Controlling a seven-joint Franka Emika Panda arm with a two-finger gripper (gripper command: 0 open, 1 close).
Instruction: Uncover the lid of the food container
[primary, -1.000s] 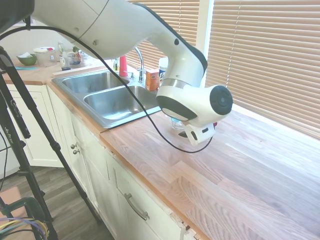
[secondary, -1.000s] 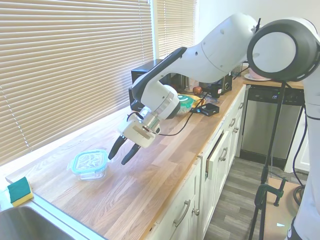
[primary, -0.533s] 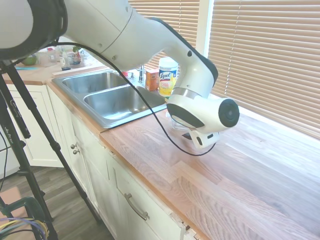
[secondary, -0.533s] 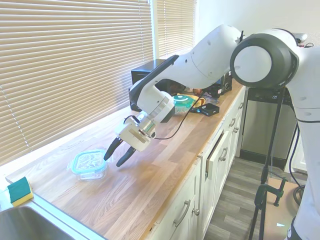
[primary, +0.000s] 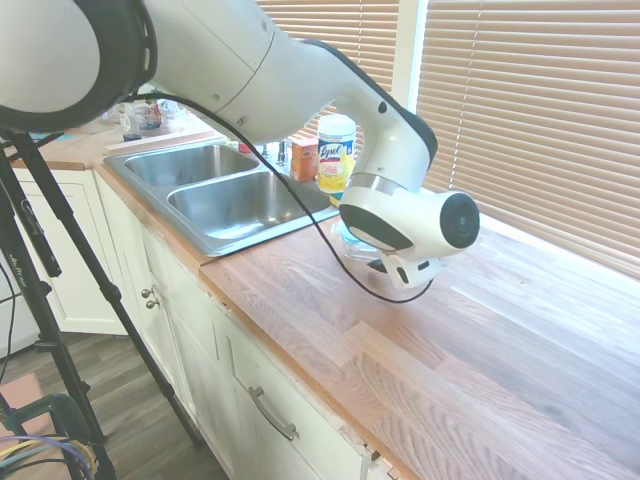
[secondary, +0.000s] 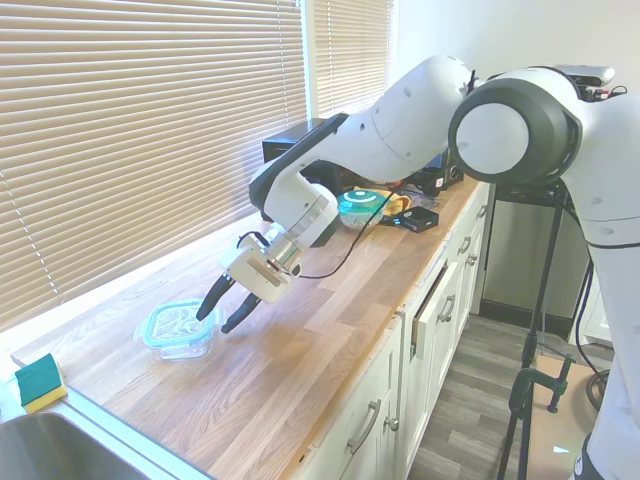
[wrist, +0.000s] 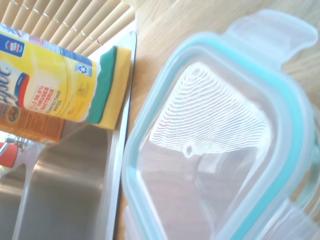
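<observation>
Teal-rimmed lid (secondary: 180, 322) (tabs splayed) on clear glass food container (secondary: 186, 345).

exteriors: opposite counter ends, wide | wrist: close above lid (wrist: 220, 145)

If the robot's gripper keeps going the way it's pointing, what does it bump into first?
Most likely the lid on the food container. The open gripper points down at its near edge, though the exact depth is hard to judge.
</observation>
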